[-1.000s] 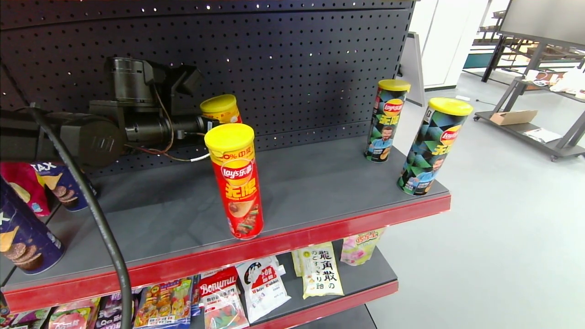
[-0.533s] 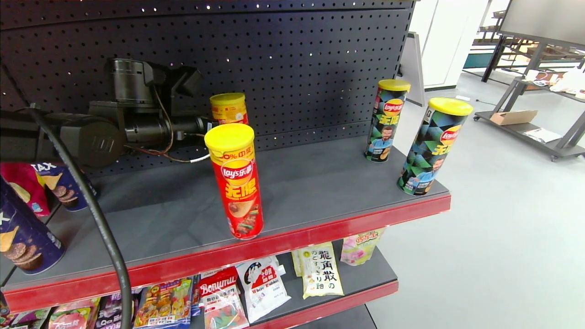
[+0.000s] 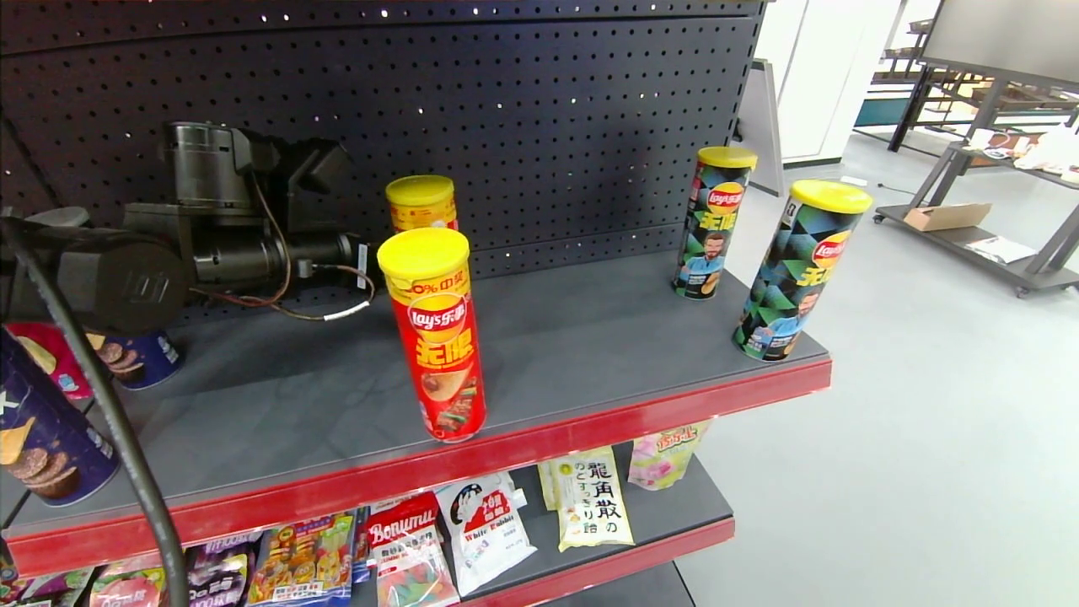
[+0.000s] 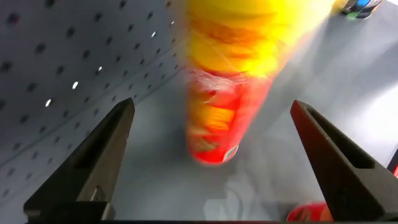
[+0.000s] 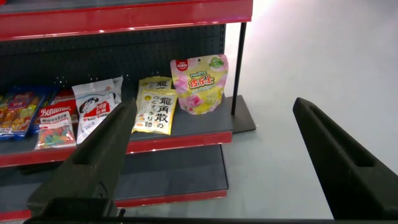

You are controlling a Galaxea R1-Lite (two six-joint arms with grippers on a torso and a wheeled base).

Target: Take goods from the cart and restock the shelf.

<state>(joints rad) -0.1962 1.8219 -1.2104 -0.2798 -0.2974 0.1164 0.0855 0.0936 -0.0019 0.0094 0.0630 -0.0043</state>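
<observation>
Upper shelf (image 3: 278, 396), grey with a red front lip, is carrying tall chip cans in front of a black pegboard (image 3: 548, 126). At its far left, a front purple can (image 3: 46, 438) is standing by the lip. A back purple can (image 3: 143, 358) is standing farther in, with a red packet (image 3: 42, 362) just beside it.

My left arm is lying over that end. My left gripper (image 3: 361, 253) is hovering above the board near the back, just left of the rear red can (image 3: 421, 201). In the left wrist view its fingers (image 4: 102, 155) are standing wide apart, released and gripping nothing. The rear red can is showing blurred between them, farther ahead and touching neither.

That can is standing upright close to the pegboard, its lower part hiding behind the front red can (image 3: 434, 337). The front one is standing upright near the red lip.

Farther right, well apart from the red pair, 2 green-and-black cans with yellow lids are standing upright. These are a back green can (image 3: 715, 223) and a corner green can (image 3: 797, 270) at the front right corner.

My right gripper (image 5: 214, 104) is hanging with its fingers also spread wide, holding nothing. It is facing the lower shelf (image 5: 239, 118), where a white bag (image 5: 96, 106), a yellow bag (image 5: 155, 106) and a pink-and-green pouch (image 5: 199, 84) are standing in a row.
</observation>
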